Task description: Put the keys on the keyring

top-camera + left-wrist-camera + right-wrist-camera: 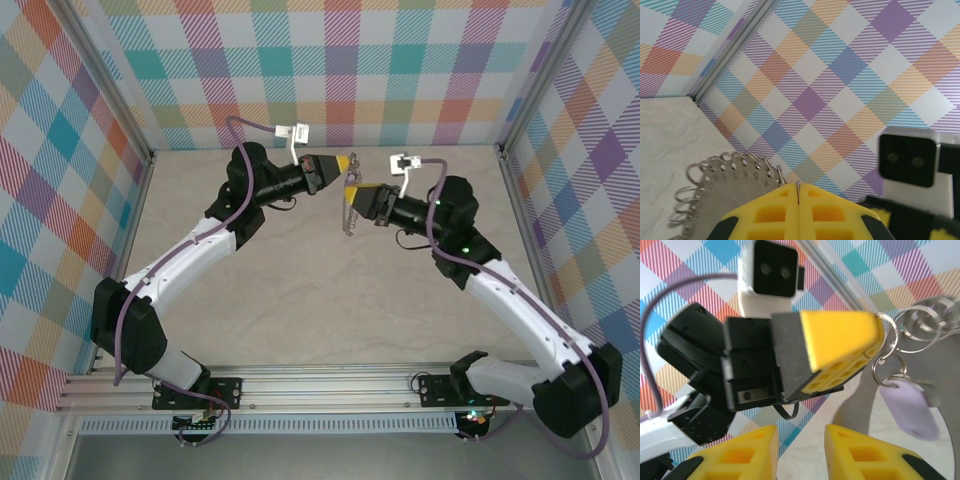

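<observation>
Our left end effector clamps the keyring, whose key hangs lengthwise just ahead-right of our parted right end effector.

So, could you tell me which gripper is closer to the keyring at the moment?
Left. The left gripper is shut on the keyring, pinching a ring at its fingertips. The right gripper is open and apart from it, its fingers short of the hanging rings.

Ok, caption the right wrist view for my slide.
Left end effector pinches the silver keyring, a lilac key hanging from it, above the open right end effector.
</observation>
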